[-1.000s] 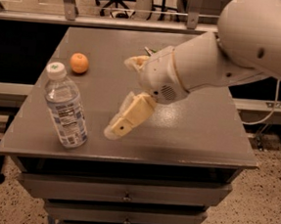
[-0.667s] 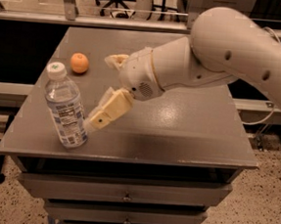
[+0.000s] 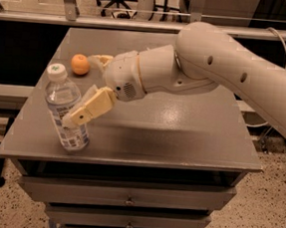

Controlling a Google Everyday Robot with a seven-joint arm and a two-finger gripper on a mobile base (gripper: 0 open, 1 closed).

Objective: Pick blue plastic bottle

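Note:
The blue plastic bottle (image 3: 63, 104) stands at the table's front left corner, leaning slightly. It is clear, with a white cap and a blue-and-white label. My gripper (image 3: 81, 91) is just to its right, at label height, and it is open. The near cream finger (image 3: 89, 109) lies across the front of the bottle's right side, its tip over the label. The far finger (image 3: 100, 60) is behind, near the orange. The bottle's right edge sits at the mouth of the jaws. The fingers are not closed on it.
An orange fruit (image 3: 80, 64) lies behind the bottle on the left of the grey table (image 3: 196, 135). My thick white arm reaches in from the right over the table's middle. Drawers (image 3: 130, 197) are below the top. A railing and an office chair stand behind.
My arm has swung left across the table toward the bottle. The near finger, earlier apart from the bottle, now overlaps its label. The bottle and orange have not moved.

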